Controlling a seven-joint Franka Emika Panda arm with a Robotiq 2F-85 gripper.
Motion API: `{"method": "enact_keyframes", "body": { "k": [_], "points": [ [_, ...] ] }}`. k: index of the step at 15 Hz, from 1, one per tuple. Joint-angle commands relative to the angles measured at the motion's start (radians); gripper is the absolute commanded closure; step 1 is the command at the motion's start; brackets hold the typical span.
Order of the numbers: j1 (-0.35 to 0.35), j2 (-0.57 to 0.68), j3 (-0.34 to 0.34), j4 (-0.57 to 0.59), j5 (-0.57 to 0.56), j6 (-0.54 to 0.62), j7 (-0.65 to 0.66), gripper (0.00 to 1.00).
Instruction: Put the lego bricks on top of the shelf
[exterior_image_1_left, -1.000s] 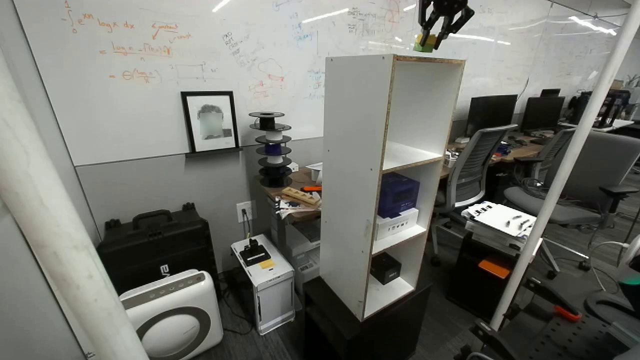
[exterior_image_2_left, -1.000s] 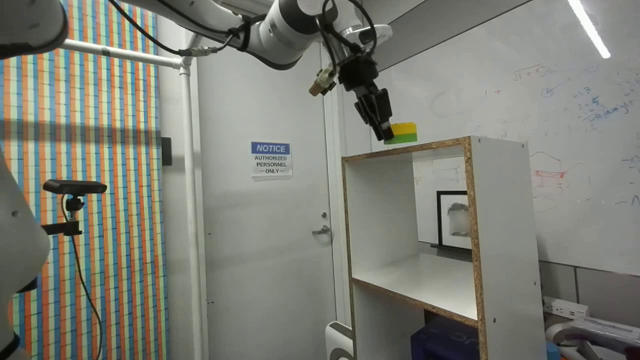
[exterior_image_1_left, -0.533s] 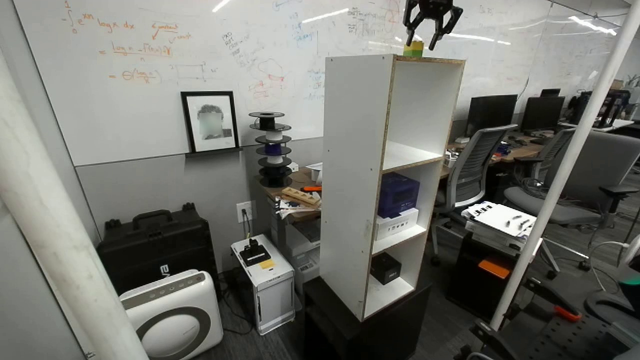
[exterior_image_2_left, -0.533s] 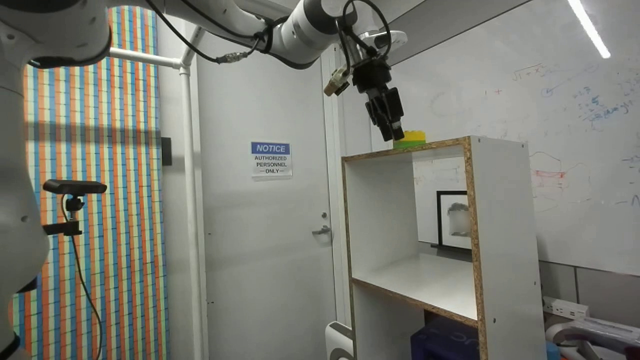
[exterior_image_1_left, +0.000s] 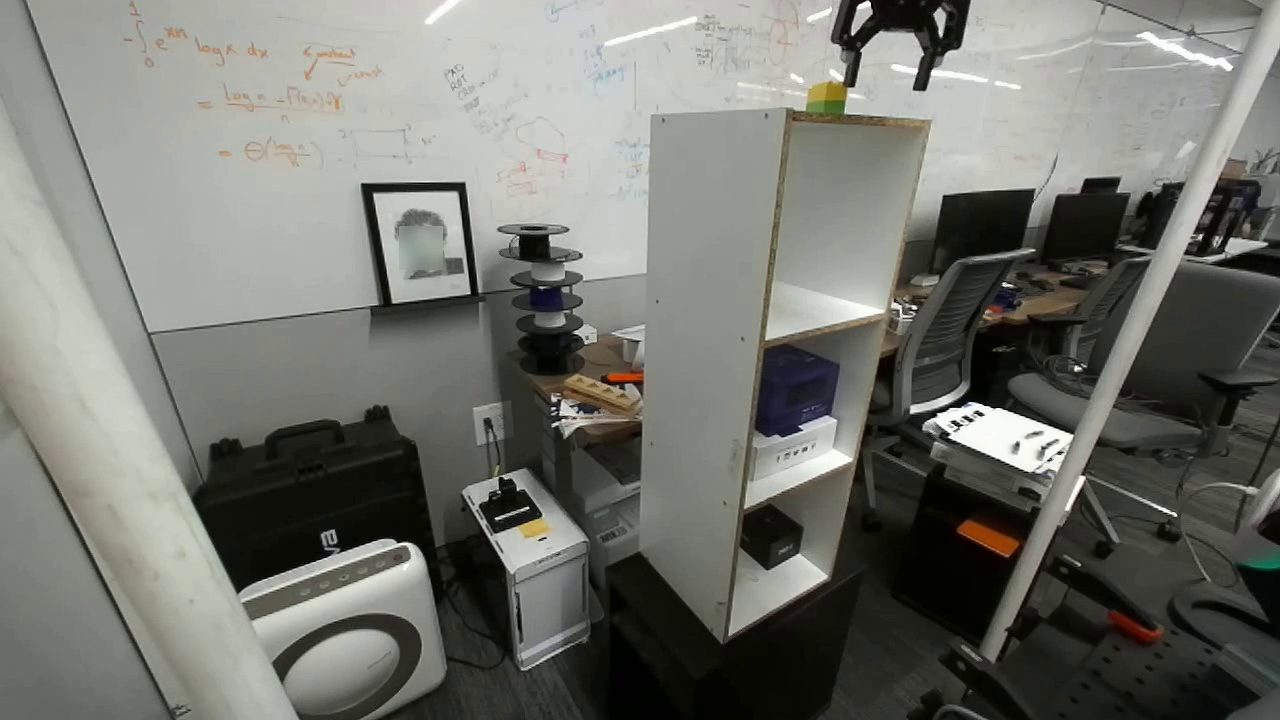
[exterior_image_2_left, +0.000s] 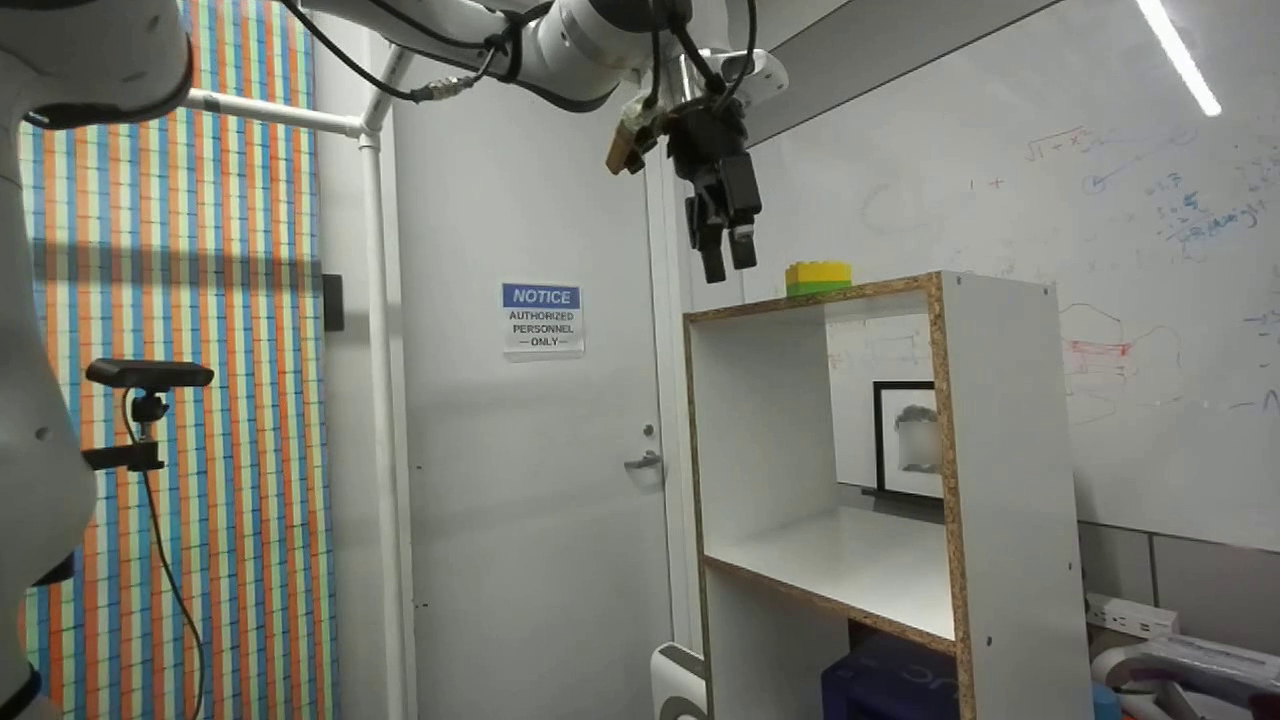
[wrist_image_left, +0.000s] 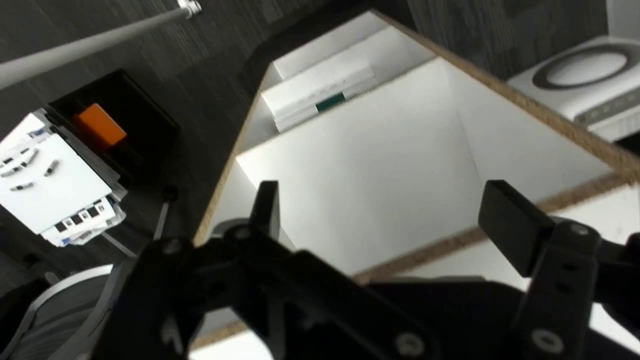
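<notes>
The lego bricks, a small yellow block over green (exterior_image_1_left: 826, 98), rest upright on the top board of the white shelf (exterior_image_1_left: 712, 350). Both exterior views show them close to the front edge, and nothing touches them. My gripper (exterior_image_2_left: 729, 270) hangs apart from the bricks, off to one side and slightly higher than the shelf's top. Its jaws are spread wide with only air between them. From the wrist, the gripper (wrist_image_left: 382, 192) looks down past the shelf's front edge into its compartments; the bricks are out of that view.
Lower compartments hold a dark blue box (exterior_image_1_left: 797, 388) on a white box (exterior_image_1_left: 795, 448), and a black box (exterior_image_1_left: 771, 537). A whiteboard (exterior_image_2_left: 1150, 220) stands behind the shelf. A white pole (exterior_image_1_left: 1120, 330) and an office chair (exterior_image_1_left: 945, 330) are beside it.
A second ago the gripper was shut on the bricks just above the shelf top. The jaws opened, the bricks stayed on the top board, and the gripper has backed away and slightly up.
</notes>
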Motion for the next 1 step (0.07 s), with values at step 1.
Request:
{"method": "enact_keyframes", "body": {
  "k": [1],
  "points": [
    [-0.003,-0.112,-0.016,-0.213,-0.064,-0.067,-0.107,0.00]
  ]
}}
